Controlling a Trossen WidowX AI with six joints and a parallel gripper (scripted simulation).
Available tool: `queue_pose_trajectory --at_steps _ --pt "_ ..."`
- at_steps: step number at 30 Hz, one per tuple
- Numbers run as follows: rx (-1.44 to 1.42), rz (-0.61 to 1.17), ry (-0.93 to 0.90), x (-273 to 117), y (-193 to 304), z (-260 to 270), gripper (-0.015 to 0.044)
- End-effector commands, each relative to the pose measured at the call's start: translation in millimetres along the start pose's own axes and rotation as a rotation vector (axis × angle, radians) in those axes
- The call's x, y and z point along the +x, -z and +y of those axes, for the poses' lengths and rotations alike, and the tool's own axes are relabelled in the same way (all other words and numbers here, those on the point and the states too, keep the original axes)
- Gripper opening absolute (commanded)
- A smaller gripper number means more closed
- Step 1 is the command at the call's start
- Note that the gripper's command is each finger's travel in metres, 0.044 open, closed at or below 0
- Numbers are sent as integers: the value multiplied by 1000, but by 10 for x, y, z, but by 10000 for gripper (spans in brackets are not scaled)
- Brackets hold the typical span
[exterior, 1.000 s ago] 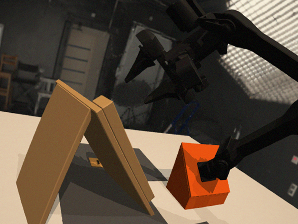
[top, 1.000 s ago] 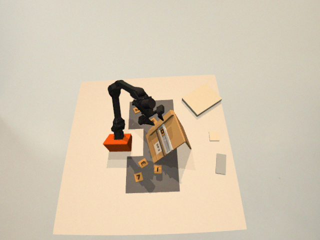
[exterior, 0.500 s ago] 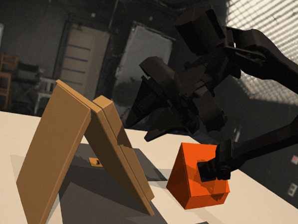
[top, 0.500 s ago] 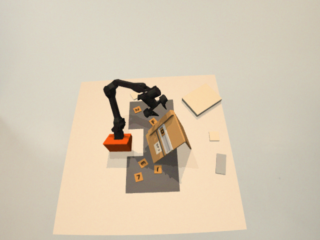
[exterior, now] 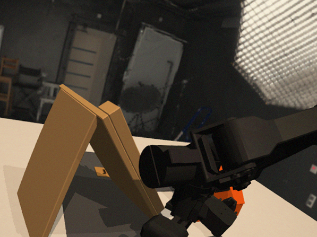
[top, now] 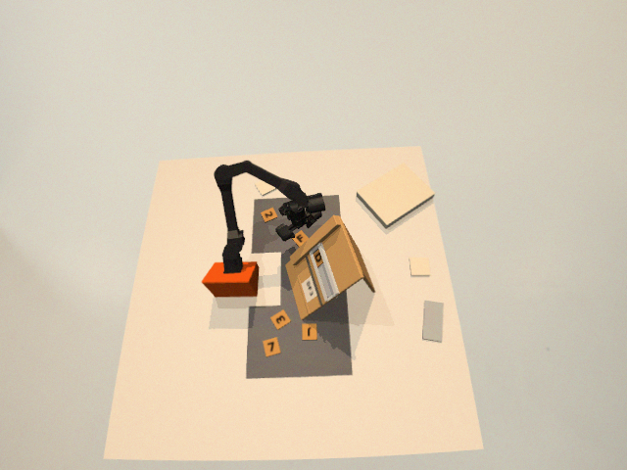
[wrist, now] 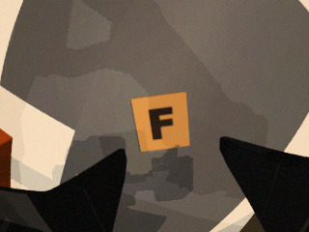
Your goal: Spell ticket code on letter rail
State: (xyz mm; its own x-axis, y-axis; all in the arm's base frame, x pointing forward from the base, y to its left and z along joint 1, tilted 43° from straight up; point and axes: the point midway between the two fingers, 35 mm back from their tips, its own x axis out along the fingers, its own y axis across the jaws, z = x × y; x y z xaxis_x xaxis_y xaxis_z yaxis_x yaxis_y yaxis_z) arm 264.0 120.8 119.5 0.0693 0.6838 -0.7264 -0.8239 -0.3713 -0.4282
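Note:
My gripper is open and empty, low above the F tile, which lies flat on the dark mat. In the wrist view the tile sits just beyond the fingertips, between their lines. The sloped board carries the rail with the D tile at its upper end. The ticket reads DF3. At the front lie the 3 tile, a tile like a 7 or L, and a J-like tile. A 2 tile lies behind.
The board's high edge stands close right of the gripper. The orange arm base is at the left. A large cream block, a small cream block and a grey slab lie right. A pale piece lies behind the mat.

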Motion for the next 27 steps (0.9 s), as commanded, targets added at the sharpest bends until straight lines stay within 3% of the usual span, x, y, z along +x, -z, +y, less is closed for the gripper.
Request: queue_pose_trajectory --at_steps 1,11,27 --pt "-14 -8 -4 29 -18 21 340" --pt "-14 -9 -3 352 -14 47 340" --pt "-14 -9 -3 445 -12 57 340"
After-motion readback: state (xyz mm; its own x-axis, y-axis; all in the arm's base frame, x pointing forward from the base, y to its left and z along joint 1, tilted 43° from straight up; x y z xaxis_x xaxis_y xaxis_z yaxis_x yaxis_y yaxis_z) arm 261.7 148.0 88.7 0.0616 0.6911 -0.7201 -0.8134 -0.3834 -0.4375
